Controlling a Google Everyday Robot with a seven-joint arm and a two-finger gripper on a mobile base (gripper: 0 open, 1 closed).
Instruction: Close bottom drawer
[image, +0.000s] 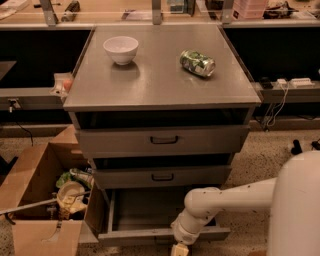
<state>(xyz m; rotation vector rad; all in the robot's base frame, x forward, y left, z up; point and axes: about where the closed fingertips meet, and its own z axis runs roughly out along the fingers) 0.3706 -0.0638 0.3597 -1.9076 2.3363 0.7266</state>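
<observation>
Far to the left of my gripper sits an open cardboard box. High up and to its left, a white bowl stands on the cabinet top. The bottom drawer is pulled out, with its front panel just above my gripper. I cannot tell whether the gripper is clenched or released. A green can lies high up and slightly right.

Three grey drawers are counted: top drawer, middle drawer, bottom drawer. One bowl and one can are seen on the tabletop. One cardboard box is counted. One pincer is seen at the bottom drawer's front.
</observation>
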